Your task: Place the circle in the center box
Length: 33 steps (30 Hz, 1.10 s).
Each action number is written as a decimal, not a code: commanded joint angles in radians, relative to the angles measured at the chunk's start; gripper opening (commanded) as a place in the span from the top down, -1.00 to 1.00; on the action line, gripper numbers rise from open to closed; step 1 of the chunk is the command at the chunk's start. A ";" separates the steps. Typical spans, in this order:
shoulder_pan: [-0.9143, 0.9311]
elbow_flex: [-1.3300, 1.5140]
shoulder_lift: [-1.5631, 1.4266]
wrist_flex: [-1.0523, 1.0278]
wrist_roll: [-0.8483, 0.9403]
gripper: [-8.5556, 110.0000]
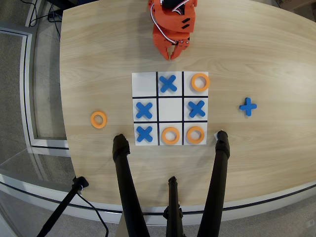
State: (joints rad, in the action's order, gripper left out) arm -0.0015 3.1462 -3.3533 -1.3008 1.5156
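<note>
Gripper (173, 56) at top centre, fingers together and empty — circle (98, 119) lies loose at left of the board, center box (170, 109) vacant — approach should descend squarely over the ring's rim, avoiding the neighbouring blue X pieces (144, 110).

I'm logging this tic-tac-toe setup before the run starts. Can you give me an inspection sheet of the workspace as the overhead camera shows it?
Surface: light wooden table, bare apart from the game.
Job's things: loose orange ring left of the board; center box empty.
Clutter: three orange rings and four blue X pieces in other cells; spare blue X right of the board.
Grippers: orange gripper above the board's top edge, jaws together, holding nothing.
Cables: black cables on the floor at top left.
Surroundings: black tripod legs in the foreground; grey floor.
</note>
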 commanded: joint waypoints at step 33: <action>0.044 -0.023 0.063 -0.055 0.077 0.67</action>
State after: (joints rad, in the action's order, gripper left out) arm 0.0291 3.1416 -3.3257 -1.3254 1.5938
